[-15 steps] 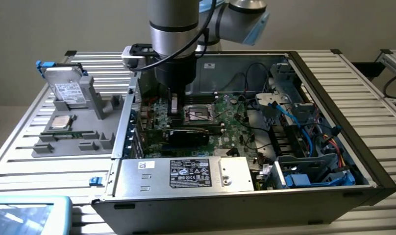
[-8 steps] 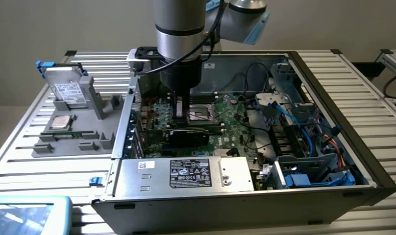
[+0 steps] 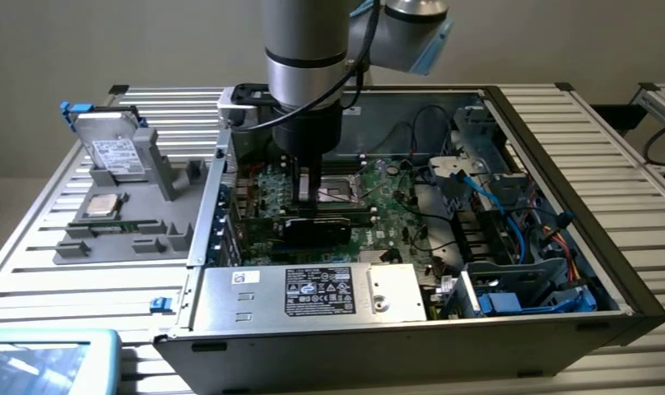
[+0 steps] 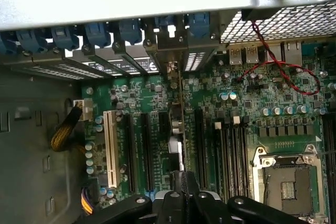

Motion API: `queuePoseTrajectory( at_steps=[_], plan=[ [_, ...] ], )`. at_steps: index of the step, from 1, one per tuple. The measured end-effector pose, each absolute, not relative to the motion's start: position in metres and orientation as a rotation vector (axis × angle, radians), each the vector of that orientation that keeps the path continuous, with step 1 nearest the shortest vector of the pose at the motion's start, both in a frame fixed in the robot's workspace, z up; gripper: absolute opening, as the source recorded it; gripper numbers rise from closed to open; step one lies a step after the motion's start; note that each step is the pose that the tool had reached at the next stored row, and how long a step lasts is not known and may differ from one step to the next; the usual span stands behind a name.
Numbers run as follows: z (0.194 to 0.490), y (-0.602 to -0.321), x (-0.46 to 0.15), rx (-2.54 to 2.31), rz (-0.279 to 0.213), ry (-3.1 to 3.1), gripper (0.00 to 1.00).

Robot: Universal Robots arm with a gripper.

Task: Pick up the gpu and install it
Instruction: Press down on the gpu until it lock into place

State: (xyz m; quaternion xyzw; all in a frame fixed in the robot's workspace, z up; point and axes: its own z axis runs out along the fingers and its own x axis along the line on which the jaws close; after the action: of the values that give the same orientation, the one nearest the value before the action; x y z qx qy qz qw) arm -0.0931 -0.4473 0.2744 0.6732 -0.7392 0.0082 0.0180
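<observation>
Gripper (image 4: pixel 184 195) is down inside the PC case (image 3: pixel 596 271), fingers clamped on the top edge of the gpu (image 4: pixel 177 124), which stands upright and edge-on over the mobo (image 4: pixel 273 93) slots, bracket end near the rear slot covers (image 4: pixel 126 30). Looks seated or nearly so, can't tell which from these angles. Risk as I see it: if the card's edge connector sits off the slot line, pushing down could bend the board or jam it vs. the neighbouring slots.

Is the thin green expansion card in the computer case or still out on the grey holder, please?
In the case: the gpu stands edge-on over the green motherboard, held by the gripper. Whether it is fully seated, cannot tell.
</observation>
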Motion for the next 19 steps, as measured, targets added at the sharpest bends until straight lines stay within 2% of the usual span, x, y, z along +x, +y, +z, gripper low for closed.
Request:
queuePoseTrajectory(
  at_steps=[13, 19],
  plan=[
    [0.262, -0.445, -0.095, 2.062, 0.023, -2.322, 0.12],
    [0.286, -0.445, -0.095, 2.053, 0.019, -2.328, 0.12]
  ],
)
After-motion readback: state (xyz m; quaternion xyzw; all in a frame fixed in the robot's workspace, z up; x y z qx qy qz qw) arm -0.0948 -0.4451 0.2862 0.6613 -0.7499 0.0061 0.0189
